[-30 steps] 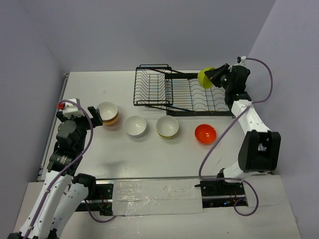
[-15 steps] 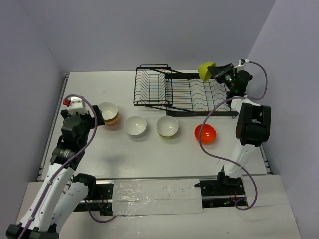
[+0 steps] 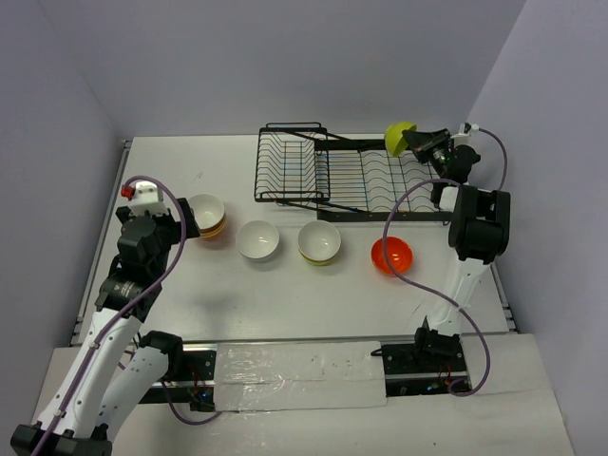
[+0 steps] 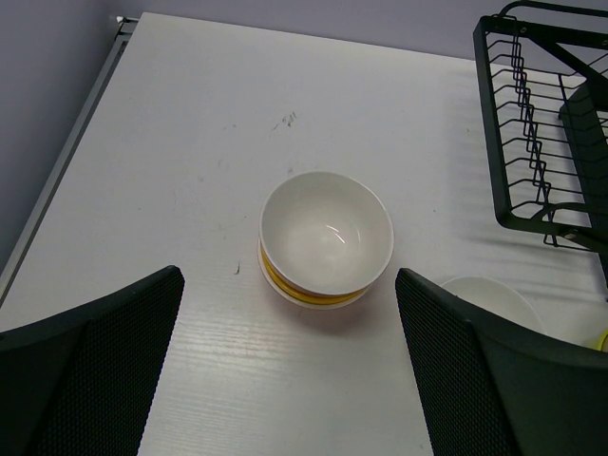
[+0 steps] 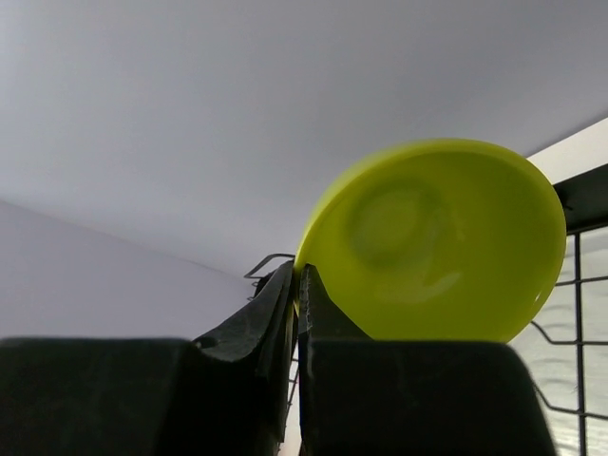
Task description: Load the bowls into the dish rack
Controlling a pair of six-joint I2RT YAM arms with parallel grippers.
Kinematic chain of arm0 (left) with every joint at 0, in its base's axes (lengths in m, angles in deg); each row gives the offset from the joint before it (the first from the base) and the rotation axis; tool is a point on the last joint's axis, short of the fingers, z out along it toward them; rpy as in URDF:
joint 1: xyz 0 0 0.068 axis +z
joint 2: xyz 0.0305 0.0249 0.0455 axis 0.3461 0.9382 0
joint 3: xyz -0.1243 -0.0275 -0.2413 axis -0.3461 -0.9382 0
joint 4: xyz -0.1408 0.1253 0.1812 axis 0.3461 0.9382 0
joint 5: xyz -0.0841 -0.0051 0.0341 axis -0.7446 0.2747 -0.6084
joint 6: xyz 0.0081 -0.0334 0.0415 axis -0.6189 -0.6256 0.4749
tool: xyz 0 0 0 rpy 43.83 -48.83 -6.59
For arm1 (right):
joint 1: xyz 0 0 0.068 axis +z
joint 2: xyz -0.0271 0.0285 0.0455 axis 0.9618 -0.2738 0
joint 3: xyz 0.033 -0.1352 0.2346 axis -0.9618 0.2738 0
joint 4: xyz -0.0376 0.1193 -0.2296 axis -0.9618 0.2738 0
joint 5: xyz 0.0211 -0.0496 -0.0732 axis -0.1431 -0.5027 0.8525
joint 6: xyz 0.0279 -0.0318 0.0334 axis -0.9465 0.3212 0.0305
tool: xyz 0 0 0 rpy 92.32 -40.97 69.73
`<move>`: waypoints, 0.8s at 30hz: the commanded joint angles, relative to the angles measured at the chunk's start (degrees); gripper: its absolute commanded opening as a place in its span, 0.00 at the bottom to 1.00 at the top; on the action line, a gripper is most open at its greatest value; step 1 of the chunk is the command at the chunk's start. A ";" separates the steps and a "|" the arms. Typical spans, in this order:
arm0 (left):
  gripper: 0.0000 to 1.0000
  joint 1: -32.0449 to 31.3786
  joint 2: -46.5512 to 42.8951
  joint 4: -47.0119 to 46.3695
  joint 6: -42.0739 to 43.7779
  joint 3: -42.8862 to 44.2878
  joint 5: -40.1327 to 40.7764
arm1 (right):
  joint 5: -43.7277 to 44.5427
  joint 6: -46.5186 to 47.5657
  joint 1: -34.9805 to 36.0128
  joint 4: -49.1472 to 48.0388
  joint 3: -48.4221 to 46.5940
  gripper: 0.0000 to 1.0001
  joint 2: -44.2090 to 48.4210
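My right gripper point(image 3: 415, 144) is shut on the rim of a lime-green bowl point(image 3: 399, 137), held tilted on edge above the right end of the black wire dish rack point(image 3: 353, 180). In the right wrist view the bowl point(image 5: 439, 242) is right of centre with its rim pinched between my fingers point(image 5: 296, 285). My left gripper point(image 3: 186, 220) is open above the table, next to two stacked bowls, white inside with yellow sides point(image 3: 205, 215) point(image 4: 326, 237). A white bowl point(image 3: 257, 239), a yellow-sided bowl point(image 3: 319, 242) and an orange-red bowl point(image 3: 391, 255) stand in a row before the rack.
The rack's taller ribbed basket section point(image 3: 290, 161) is at its left end; its edge shows in the left wrist view point(image 4: 546, 123). A purple cable loops by the right arm point(image 3: 418, 204). Walls close the table at back and both sides.
My right gripper has swung the lime-green bowl down and slightly right, toward the rack's far right corner. The left arm shifted a little, then held still.
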 commanded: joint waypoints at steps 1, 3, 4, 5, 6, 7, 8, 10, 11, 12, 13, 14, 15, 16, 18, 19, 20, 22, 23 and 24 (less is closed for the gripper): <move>0.99 -0.24 0.61 -0.46 0.52 3.29 -0.13 | 0.46 -1.70 -0.90 -8.72 -3.79 0.00 -1.89; 0.99 -0.24 0.87 -0.37 0.52 3.64 -0.13 | 0.81 -1.52 -1.25 -9.51 -3.96 0.00 -2.77; 0.99 -0.24 0.87 -0.37 0.43 3.73 -0.04 | 0.90 -1.52 -1.42 -9.86 -4.05 0.00 -3.13; 0.99 -0.24 1.05 -0.29 0.61 3.99 -0.13 | 0.99 -1.96 -1.60 -10.39 -4.14 0.00 -3.48; 0.99 -0.24 0.96 -0.28 0.70 4.08 -0.22 | 1.16 -2.31 -1.77 -11.09 -4.31 0.00 -4.00; 0.99 -0.24 1.31 -0.20 0.70 4.26 -0.39 | 1.25 -2.84 -2.04 -11.70 -4.40 0.00 -5.05; 0.99 -0.24 1.40 0.15 0.78 4.61 -0.48 | 1.25 -4.06 -2.21 -12.58 -4.66 0.00 -5.59; 0.99 -0.24 1.75 0.50 0.78 5.05 -0.65 | 1.52 -4.95 -2.30 -14.25 -4.93 0.00 -7.16; 0.99 -0.24 1.75 0.59 0.70 5.23 -0.57 | 1.60 -5.13 -2.30 -14.69 -4.93 0.00 -7.43; 0.99 -0.24 1.75 0.77 0.70 5.31 -0.57 | 1.87 -5.13 -2.30 -15.65 -4.76 0.00 -7.70; 0.99 -0.24 1.66 0.77 0.78 5.40 -0.74 | 2.30 -5.39 -2.39 -16.01 -4.67 0.00 -8.31; 0.99 -0.24 1.66 0.77 0.78 5.49 -0.74 | 2.31 -5.57 -2.39 -16.36 -4.84 0.00 -8.66; 0.99 -0.24 1.75 1.03 0.78 5.67 -0.92 | 2.39 -5.74 -2.30 -16.80 -4.84 0.00 -9.01; 0.99 -0.24 1.75 1.21 0.70 5.84 -0.92 | 2.40 -5.92 -2.39 -16.89 -5.02 0.00 -9.71; 0.99 -0.24 1.93 1.56 0.70 6.28 -0.92 | 2.66 -6.18 -2.39 -17.24 -5.11 0.00 -10.25; 0.99 -0.24 2.10 1.91 0.70 6.63 -1.01 | 2.83 -6.27 -2.39 -17.33 -4.93 0.00 -10.60; 0.99 -0.24 2.10 2.00 0.70 6.72 -1.01 | 3.18 -6.44 -2.48 -17.51 -4.67 0.00 -10.77; 0.99 -0.24 2.10 2.09 0.70 6.90 -1.09 | 3.45 -6.53 -2.48 -18.04 -4.40 0.00 -11.21; 0.99 -0.24 2.10 2.09 0.78 6.98 -1.09 | 3.62 -6.71 -2.57 -18.21 -4.05 0.00 -11.39; 0.99 -0.24 2.10 2.18 0.70 6.99 -1.18 | 3.89 -6.88 -2.65 -18.82 -3.88 0.00 -11.48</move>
